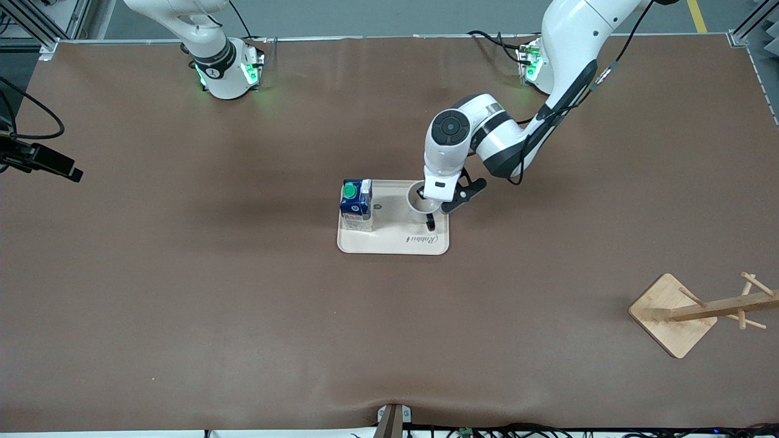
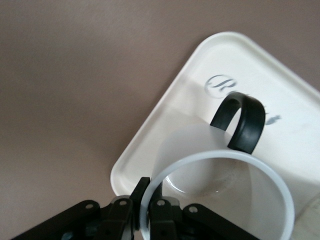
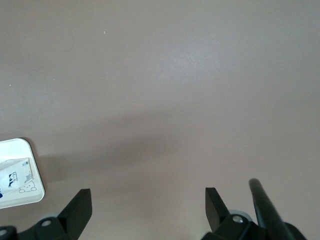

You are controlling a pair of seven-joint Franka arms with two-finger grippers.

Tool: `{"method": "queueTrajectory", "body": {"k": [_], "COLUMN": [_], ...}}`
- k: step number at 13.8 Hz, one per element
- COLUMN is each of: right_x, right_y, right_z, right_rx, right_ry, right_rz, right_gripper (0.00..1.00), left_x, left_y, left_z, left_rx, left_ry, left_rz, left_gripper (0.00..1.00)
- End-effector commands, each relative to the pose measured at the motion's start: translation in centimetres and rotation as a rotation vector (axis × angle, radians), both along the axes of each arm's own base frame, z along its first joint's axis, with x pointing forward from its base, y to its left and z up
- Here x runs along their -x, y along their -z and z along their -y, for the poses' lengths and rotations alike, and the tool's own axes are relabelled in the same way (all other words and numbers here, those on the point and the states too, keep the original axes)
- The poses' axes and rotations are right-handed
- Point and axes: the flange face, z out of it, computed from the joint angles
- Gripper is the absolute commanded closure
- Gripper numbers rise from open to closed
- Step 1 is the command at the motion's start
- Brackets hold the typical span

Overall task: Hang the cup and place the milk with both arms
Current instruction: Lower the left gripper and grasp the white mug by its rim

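The white cup [image 1: 419,204] with a black handle [image 1: 431,223] is at the tray [image 1: 395,244], on the part toward the left arm's end. My left gripper [image 1: 426,201] is shut on its rim, one finger inside and one outside, as the left wrist view shows [image 2: 149,200]; the cup [image 2: 220,185] and its handle [image 2: 241,122] fill that view. I cannot tell whether the cup rests on the tray or hangs just above it. The dark blue milk [image 1: 356,204] with a green cap stands upright on the same tray, toward the right arm's end. My right gripper [image 3: 147,195] is open and empty over bare table.
The beige tray lies mid-table; its corner [image 3: 20,146] and the carton's whitish printed side [image 3: 17,180] show at the edge of the right wrist view. A wooden cup rack [image 1: 700,310] with pegs stands near the front camera at the left arm's end. My right gripper [image 1: 42,159] overhangs the right arm's end.
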Motion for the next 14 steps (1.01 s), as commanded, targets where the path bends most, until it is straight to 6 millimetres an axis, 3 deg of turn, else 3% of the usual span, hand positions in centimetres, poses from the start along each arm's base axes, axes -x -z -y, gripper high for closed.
{"method": "queueTrajectory", "body": {"k": [1, 6, 8, 9, 10, 12, 14], "right_x": [-0.2, -0.5, -0.7, -1.9, -2.2, -2.5, -2.8], "right_y": [-0.4, 0.1, 0.9, 2.7, 3.0, 3.4, 4.1], "right_z": [0.0, -0.9, -1.6, -3.2, -4.5, -5.4, -8.2], "right_rx": [0.001, -0.007, -0.017, -0.015, -0.002, -0.012, 0.032], "right_ry": [0.012, -0.007, -0.017, -0.044, -0.067, -0.082, -0.142], "right_rz": [-0.002, -0.013, -0.028, -0.056, -0.054, -0.059, -0.071], "right_gripper": [0.0, 0.0, 0.0, 0.0, 0.0, 0.0, 0.0], "left_x": [-1.3, -5.4, -7.1, -7.9, -9.0, -9.9, -11.1], "left_y": [-4.3, -13.4, -16.1, -17.9, -19.0, -21.2, -22.6], "left_z": [0.4, -2.4, -4.8, -6.0, -7.9, -9.7, -12.1], "left_rx": [0.011, -0.092, -0.127, -0.126, -0.126, -0.124, -0.137], "left_ry": [0.055, 0.243, 0.302, 0.33, 0.357, 0.4, 0.412], "left_rz": [0.082, 0.096, 0.082, 0.105, 0.114, 0.131, 0.129], "left_gripper": [1.0, 1.0, 1.0, 1.0, 1.0, 1.0, 1.0]}}
